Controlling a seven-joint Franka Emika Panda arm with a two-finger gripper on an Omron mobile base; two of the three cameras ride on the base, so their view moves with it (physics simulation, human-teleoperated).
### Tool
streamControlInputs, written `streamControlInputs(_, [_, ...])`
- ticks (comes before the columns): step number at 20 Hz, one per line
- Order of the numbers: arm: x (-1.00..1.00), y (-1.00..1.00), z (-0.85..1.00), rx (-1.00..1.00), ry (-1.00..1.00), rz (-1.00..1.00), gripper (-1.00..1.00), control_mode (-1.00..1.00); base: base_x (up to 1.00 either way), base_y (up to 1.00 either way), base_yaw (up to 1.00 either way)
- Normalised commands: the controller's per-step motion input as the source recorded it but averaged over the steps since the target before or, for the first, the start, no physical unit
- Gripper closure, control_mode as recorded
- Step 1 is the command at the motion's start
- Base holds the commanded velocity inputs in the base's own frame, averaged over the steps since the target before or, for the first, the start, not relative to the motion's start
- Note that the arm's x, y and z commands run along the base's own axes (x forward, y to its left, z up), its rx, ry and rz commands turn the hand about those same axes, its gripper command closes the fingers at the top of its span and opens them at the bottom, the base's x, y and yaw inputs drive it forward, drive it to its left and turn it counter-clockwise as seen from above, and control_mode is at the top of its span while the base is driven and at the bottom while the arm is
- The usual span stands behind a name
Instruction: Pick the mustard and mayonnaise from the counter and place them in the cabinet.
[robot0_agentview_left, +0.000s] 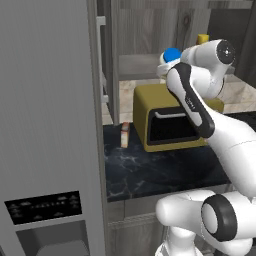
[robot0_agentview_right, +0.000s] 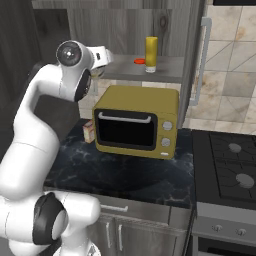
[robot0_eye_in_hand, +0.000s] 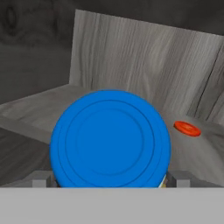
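The mayonnaise (robot0_eye_in_hand: 109, 140), a white jar with a blue lid (robot0_agentview_left: 171, 54), is tilted, its lid facing my hand camera. My gripper (robot0_eye_in_hand: 109, 178) is shut on it with the jaws wide, one on each side of the jar. Jar and gripper (robot0_agentview_left: 169, 64) hang at the front edge of the grey cabinet shelf (robot0_eye_in_hand: 39, 109). The mustard (robot0_agentview_right: 151, 52), a slim yellow bottle, stands upright on that shelf (robot0_agentview_right: 165, 67), to the right of my gripper (robot0_agentview_right: 102, 62). Its top pokes up behind my arm (robot0_agentview_left: 202, 39). Below lies the black veined counter (robot0_agentview_right: 115, 170).
A red-orange disc (robot0_eye_in_hand: 187, 128) lies on the shelf beside the mustard. An olive-yellow toaster oven (robot0_agentview_right: 137, 120) stands under the shelf, with a small tan box (robot0_agentview_left: 125, 134) to its left. The cabinet door (robot0_agentview_right: 195, 55) hangs open. A stove (robot0_agentview_right: 230, 160) is at right, a fridge (robot0_agentview_left: 50, 125) at left.
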Motion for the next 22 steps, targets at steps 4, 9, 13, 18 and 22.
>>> streamControlInputs(4, [0.19, 0.00, 0.00, 0.02, 0.00, 0.00, 1.00, -1.00, 0.00, 0.00, 0.00])
streamControlInputs(9, [0.12, 0.00, 0.00, 0.01, 0.00, 0.00, 1.00, -1.00, 0.00, 0.00, 0.00])
streamControlInputs(13, [0.13, 0.00, 0.00, 0.01, 0.03, 0.00, 1.00, -1.00, 0.00, 0.00, 0.00])
streamControlInputs(18, [0.26, 0.00, 0.00, 0.00, 0.08, 0.00, 1.00, -1.00, 0.00, 0.00, 0.00])
streamControlInputs(22, [0.36, 0.00, 0.01, 0.00, 0.12, 0.01, 1.00, -1.00, 0.00, 0.00, 0.00])
